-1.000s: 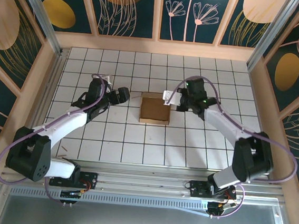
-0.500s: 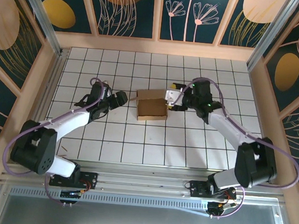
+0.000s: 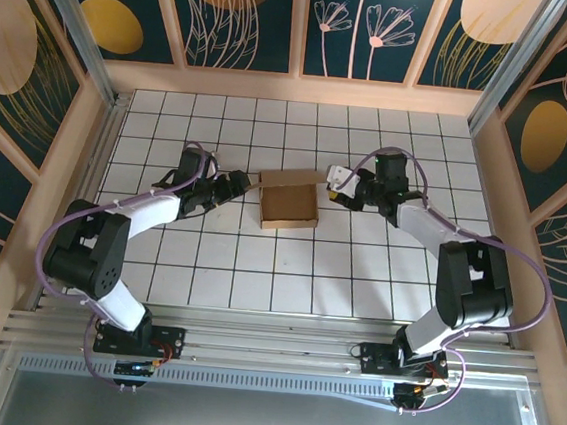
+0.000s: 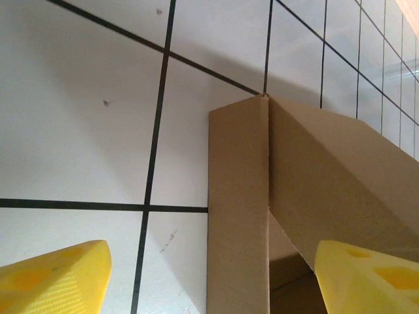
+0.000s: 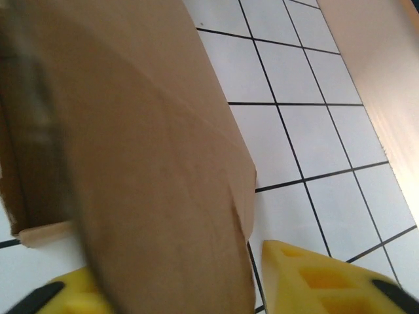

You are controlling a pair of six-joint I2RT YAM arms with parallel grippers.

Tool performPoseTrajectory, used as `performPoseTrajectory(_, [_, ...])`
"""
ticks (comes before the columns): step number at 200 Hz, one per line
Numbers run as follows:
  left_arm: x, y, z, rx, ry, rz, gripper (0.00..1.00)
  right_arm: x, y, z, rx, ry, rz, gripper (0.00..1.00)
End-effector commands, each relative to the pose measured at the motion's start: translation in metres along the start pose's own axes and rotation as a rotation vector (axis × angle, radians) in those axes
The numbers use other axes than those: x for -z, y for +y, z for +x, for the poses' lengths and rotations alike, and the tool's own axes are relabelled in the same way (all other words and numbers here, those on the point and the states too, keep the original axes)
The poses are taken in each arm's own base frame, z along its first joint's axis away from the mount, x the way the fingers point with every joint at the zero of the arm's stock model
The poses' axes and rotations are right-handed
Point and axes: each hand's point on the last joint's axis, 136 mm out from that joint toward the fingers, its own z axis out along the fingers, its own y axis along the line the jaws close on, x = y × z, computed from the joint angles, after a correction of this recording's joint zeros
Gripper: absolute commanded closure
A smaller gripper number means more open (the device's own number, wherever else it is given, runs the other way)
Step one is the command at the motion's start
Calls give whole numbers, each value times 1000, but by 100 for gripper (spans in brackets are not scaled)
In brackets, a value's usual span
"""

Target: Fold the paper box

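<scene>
Box: a brown cardboard box, squarish and shallow, open side up, sits near the middle of the table. It lies between the two grippers and is turned a little against the tile lines.
Box walls: they stand up around a darker floor. The far wall shows as a lighter strip along the top edge.
Left gripper: the left gripper lies low at the box's left side, near its far-left corner.
Left fingers: the left wrist view has the gripper spread wide. One yellow fingertip is over bare tile, well clear of the cardboard. The other is at the far side of a wall of the box. A box corner stands between them, and nothing is pinched.
Right gripper: the right gripper is at the box's far-right corner, just beside the wall.
Right fingers: in the right wrist view the gripper has a blurred cardboard panel between its fingers. One fingertip sits just beside the panel's edge, and the other is mostly hidden behind it. The fingers are partly apart, but I cannot tell whether they clamp the panel.
Table: white tiles with black lines.
</scene>
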Motion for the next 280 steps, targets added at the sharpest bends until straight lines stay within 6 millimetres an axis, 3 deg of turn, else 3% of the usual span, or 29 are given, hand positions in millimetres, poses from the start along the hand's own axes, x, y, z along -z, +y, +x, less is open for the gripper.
performPoseTrajectory(1, [-4, -13, -5, 8, 9, 67, 19, -1, -21, -12, -33, -58, 58, 65])
performPoseTrajectory(47, [-8, -24, 4, 5, 57, 156, 23, -8, -21, -15, -102, -77, 53, 75])
performPoseTrajectory(85, [-13, -32, 13, 26, 106, 230, 33, -11, -19, -22, -184, -80, 33, 85])
performPoseTrajectory(113, [-29, -14, 25, 57, 148, 195, 36, -11, -17, -25, -224, -85, 28, 87])
performPoseTrajectory(203, [-45, 5, 34, 91, 169, 157, 40, -22, -2, -45, -497, -46, 11, 87])
performPoseTrajectory(233, [-45, 3, 31, 91, 162, 157, 41, -20, -7, -56, -691, -57, 8, 88])
performPoseTrajectory(272, [-46, 3, 28, 95, 150, 155, 41, -30, -15, -51, -1029, 10, 30, 87])
performPoseTrajectory(280, [-46, 3, 28, 97, 150, 155, 45, -32, -13, -52, -1067, 27, 31, 86])
